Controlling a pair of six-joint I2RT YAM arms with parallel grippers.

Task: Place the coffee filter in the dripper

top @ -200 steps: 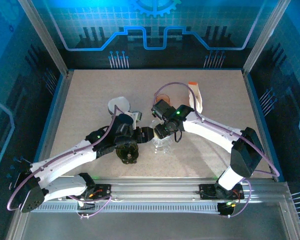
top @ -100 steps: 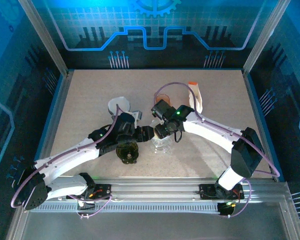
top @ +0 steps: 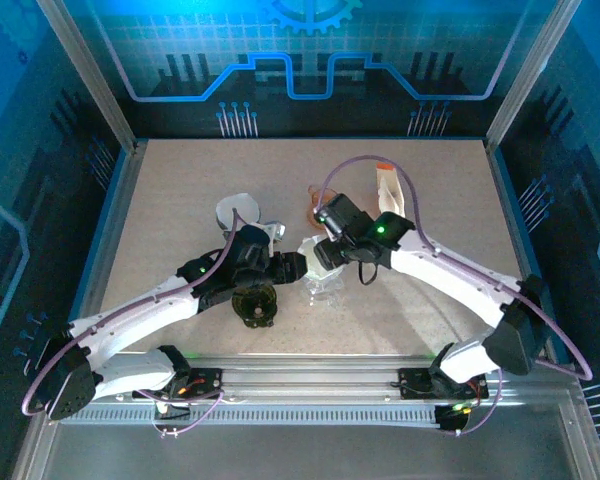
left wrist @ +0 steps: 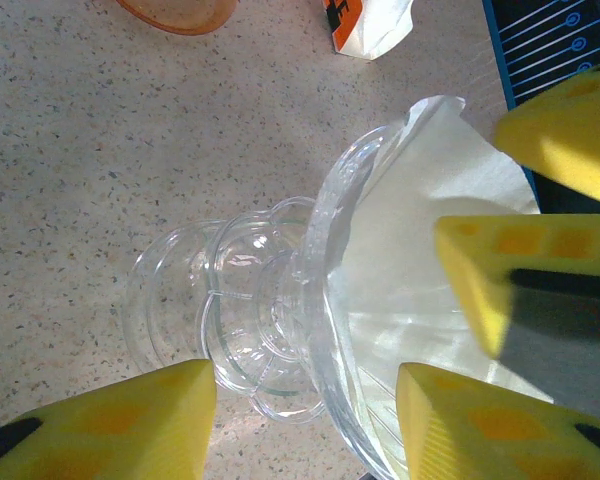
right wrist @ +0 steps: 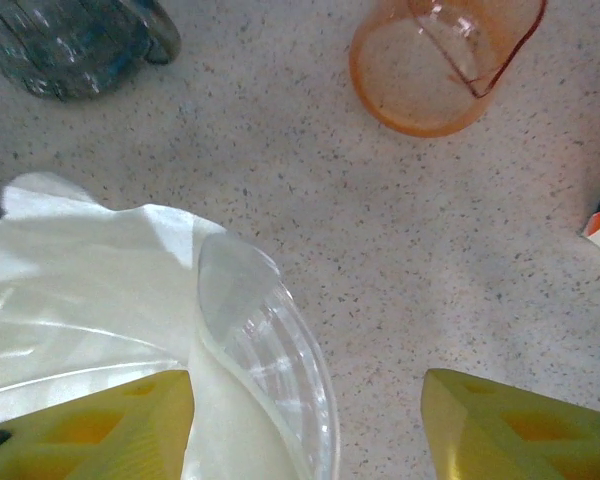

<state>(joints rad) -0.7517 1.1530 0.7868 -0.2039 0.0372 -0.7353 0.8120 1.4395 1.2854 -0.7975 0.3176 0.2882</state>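
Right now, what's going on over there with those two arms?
The white coffee filter already lies inside the clear glass dripper on the table. The left gripper brackets the dripper's rim; whether it is squeezing is unclear. The right gripper is open, one finger over the filter and the other outside the rim.

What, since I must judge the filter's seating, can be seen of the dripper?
The dripper is clear and glass-like: a ribbed cone on a round, scalloped foot. It stands upright near the table's middle. A white paper filter lines the cone and overhangs its rim. The left hand straddles its rim with both fingers; contact is unclear.
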